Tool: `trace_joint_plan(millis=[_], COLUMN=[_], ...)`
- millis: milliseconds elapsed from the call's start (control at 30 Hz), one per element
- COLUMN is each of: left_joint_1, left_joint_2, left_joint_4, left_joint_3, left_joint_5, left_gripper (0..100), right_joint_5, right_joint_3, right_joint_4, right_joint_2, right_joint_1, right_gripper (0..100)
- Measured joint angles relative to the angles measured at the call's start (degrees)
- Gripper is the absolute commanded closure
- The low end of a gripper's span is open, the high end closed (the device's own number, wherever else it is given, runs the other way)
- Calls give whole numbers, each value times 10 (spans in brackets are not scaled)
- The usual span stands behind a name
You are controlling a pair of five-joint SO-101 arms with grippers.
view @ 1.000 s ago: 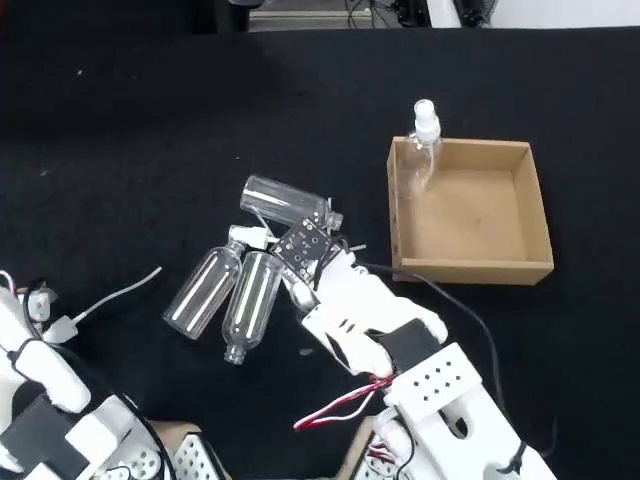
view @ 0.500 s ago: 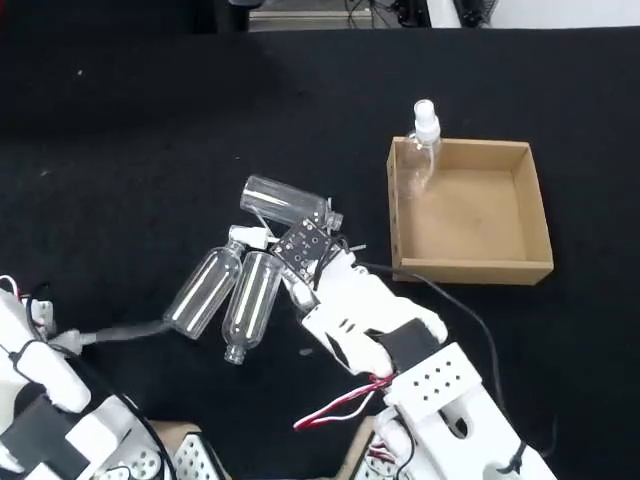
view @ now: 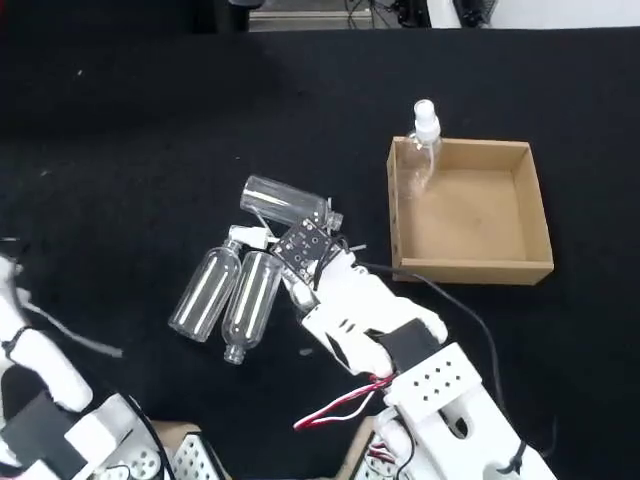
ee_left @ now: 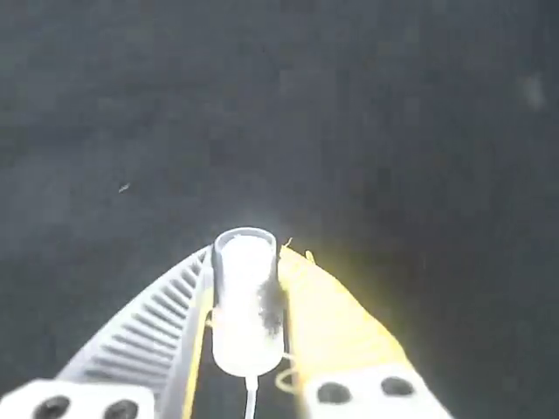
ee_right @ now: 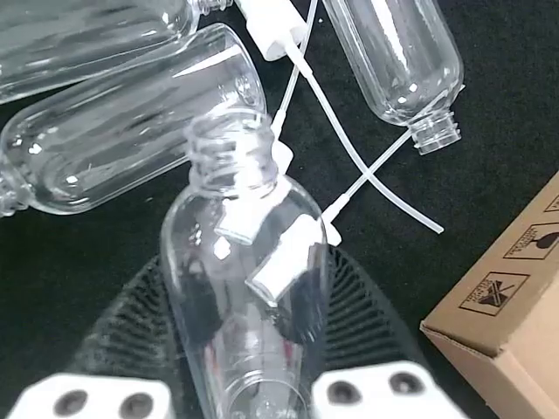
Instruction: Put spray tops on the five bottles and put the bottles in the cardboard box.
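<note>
Black table (view: 150, 120): bottle (ee_right: 234, 218) (uncapped) clamped in right tool (ee_right: 246, 266).

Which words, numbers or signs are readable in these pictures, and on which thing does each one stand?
No word or number is readable anywhere.
On the cardboard box: framed printed signs on its outer wall, one seemingly a crossed-out pictogram; too small to read further.

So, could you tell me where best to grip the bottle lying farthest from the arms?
Likely mid-body, from straight above: the bottle lies on its side, neck toward the cardboard box, with bare cloth on its far side for a finger.
</note>
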Motion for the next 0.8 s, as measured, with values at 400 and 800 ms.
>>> trace_joint_plan(millis=[400,800], left_joint_1=[31,30], left_joint_2=[119,263], left_joint_4=[9,151], left_joint_3=[51,-78], left_joint_5=[-271,-273], left_gripper=[651,804], right_joint_5=[0,0], right_joint_3=[0,0], right_joint_4=[0,0], right_joint_2=[0,0], right_joint_1=[0,0], right_gripper=[987,987])
